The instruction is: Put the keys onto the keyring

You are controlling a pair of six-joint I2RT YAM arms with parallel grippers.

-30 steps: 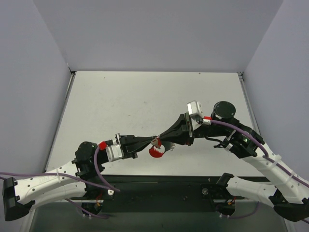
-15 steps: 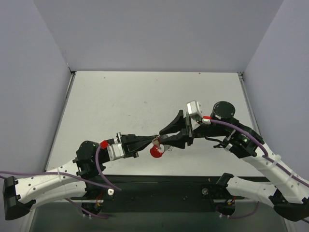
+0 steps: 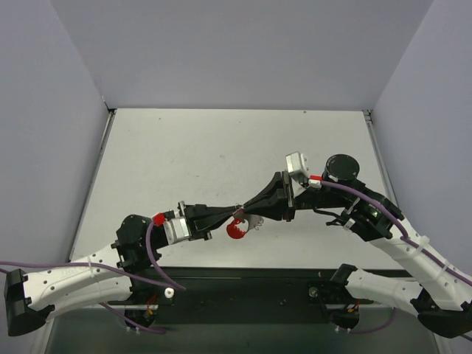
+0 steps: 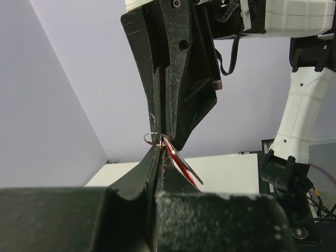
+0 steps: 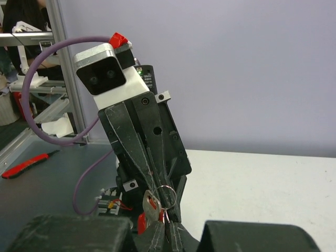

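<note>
Above the table's near middle my two grippers meet tip to tip. The keyring (image 5: 164,186) is a small thin silver wire ring, pinched where the tips meet; it also shows in the left wrist view (image 4: 145,138). My left gripper (image 4: 157,148) is shut on it from the left (image 3: 234,212). My right gripper (image 5: 167,224) is shut on the ring's lower edge from the right (image 3: 248,214). A silver key (image 5: 151,209) with a red head hangs at the ring, outside both pairs of fingers. From above, the key's red part (image 3: 236,231) dangles just below the tips.
The white table (image 3: 184,162) lies between grey walls on the left, back and right. A dark ledge runs along its near edge by the arm bases. A red-handled tool (image 5: 26,164) lies on a bench off the table.
My right gripper opened wide beside the ring half a second ago and has shut again at the tips. The hanging red part has turned a little. My left gripper stayed shut in place.
</note>
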